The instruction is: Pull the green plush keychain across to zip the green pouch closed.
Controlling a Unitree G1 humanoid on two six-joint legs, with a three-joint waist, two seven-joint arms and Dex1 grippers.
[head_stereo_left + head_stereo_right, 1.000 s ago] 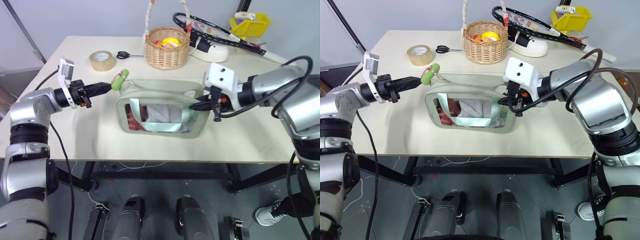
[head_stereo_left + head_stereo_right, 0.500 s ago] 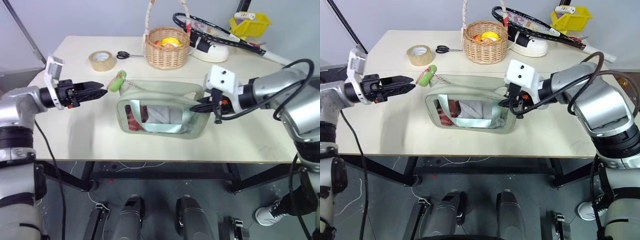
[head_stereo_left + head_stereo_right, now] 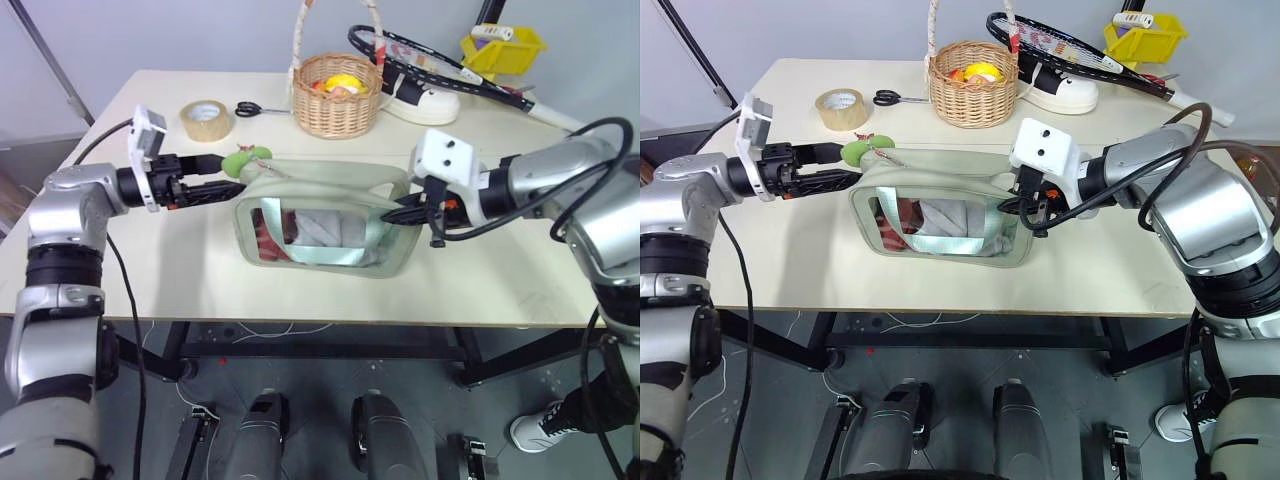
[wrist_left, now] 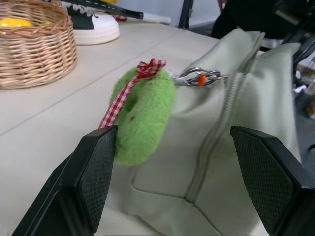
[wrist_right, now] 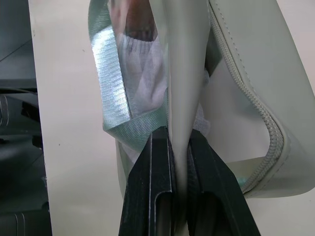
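The left hand stands wide around the green plush keychain at the green pouch's left end on the table, the right hand pinching the pouch's other end, so the zipper pull seems not yet drawn across.

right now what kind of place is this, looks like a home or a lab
Most likely a lab or test room, not a home: a plain worktable on a black metal frame, grey bare walls, and unrelated props laid out on it, such as a wicker basket, tape roll and racket.
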